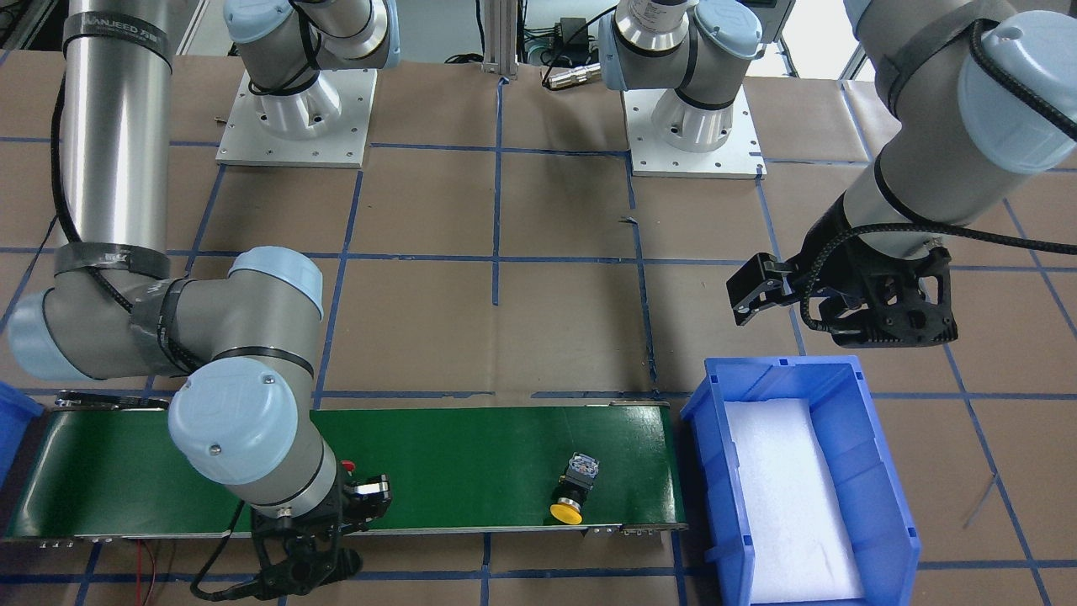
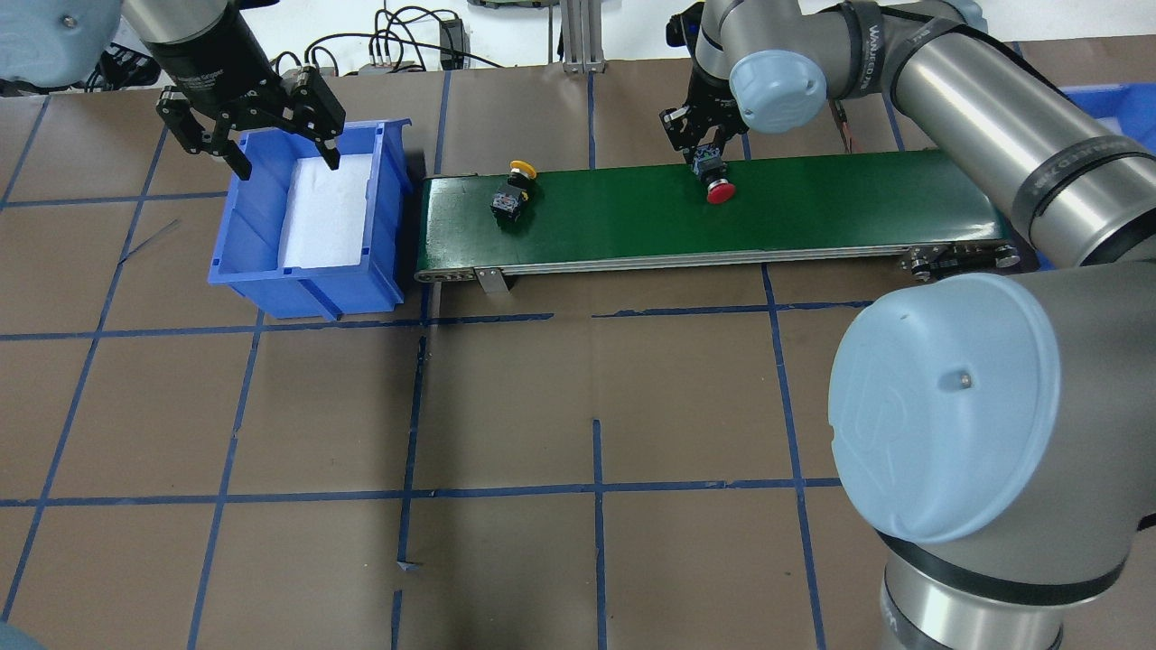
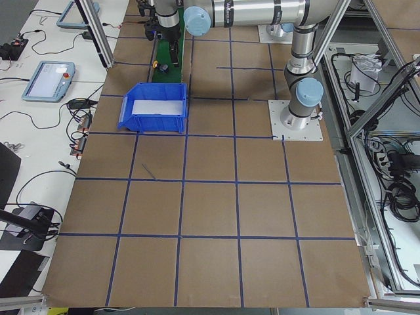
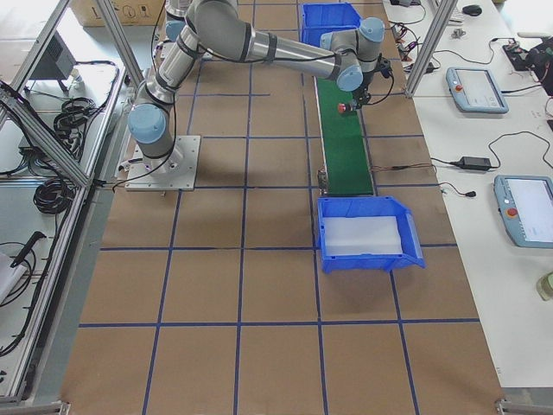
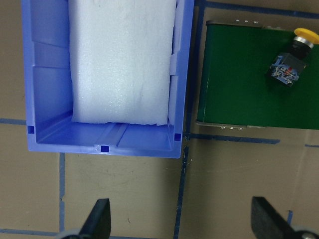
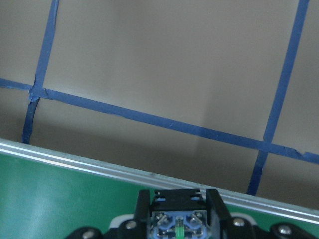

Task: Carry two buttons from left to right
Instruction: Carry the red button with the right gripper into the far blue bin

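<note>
The red button [image 2: 720,190] is on the green conveyor belt [image 2: 813,203], right of its middle. My right gripper [image 2: 707,162] is shut on its block body, which shows between the fingers in the right wrist view [image 6: 177,224]. I cannot tell whether the button is lifted off the belt. The yellow button [image 2: 510,190] lies on its side near the belt's left end; it also shows in the left wrist view [image 5: 291,57] and the front view [image 1: 574,492]. My left gripper [image 2: 253,135] is open and empty above the near right corner of the blue bin [image 2: 244,262].
The blue bin [image 1: 715,404] stands just off the belt's left end and holds only a white foam pad [image 2: 325,212]. A second blue bin [image 2: 1111,99] stands past the belt's right end. The brown table [image 2: 587,406] has blue tape lines.
</note>
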Tool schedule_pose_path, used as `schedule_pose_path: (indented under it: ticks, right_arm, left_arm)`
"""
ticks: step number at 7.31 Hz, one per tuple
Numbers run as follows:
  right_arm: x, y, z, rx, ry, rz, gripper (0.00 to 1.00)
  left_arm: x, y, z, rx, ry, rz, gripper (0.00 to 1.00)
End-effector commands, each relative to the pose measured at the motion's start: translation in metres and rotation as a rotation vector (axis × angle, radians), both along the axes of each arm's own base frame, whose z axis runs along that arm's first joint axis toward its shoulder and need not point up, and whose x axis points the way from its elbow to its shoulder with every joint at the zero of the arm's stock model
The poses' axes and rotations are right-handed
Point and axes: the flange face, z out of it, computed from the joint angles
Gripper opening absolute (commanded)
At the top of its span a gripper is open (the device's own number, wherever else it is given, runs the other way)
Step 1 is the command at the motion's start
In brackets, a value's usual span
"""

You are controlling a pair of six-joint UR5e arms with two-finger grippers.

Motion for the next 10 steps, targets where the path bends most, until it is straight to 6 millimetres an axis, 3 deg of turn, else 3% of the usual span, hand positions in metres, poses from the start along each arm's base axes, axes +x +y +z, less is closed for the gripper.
schedule_pose_path:
  ticks: [1,3,5,7,10]
  right_arm:
    - [-0.069,-0.005,0.034,0.025,0.008,0.047,0.07]
    - [-0.156,0.001,0.065,0.053,0.007,0.084,0.07]
    - [-0.248,0.020,0.092,0.089,0.002,0.142,0.07]
    - [-0.346,0.049,0.106,0.136,0.005,0.179,0.06]
    - [-0.472,0.085,0.116,0.165,0.077,0.247,0.06]
  left_arm:
    - [0.000,-0.003,-0.003,0.001,0.012,-0.008,1.00]
    - [0.000,-0.003,-0.004,0.001,0.012,-0.008,1.00]
    - [0.002,-0.003,-0.005,0.003,0.007,-0.007,1.00]
    - [0.002,-0.004,-0.006,0.006,0.009,-0.007,1.00]
    - [0.001,-0.006,-0.011,0.016,0.006,-0.009,1.00]
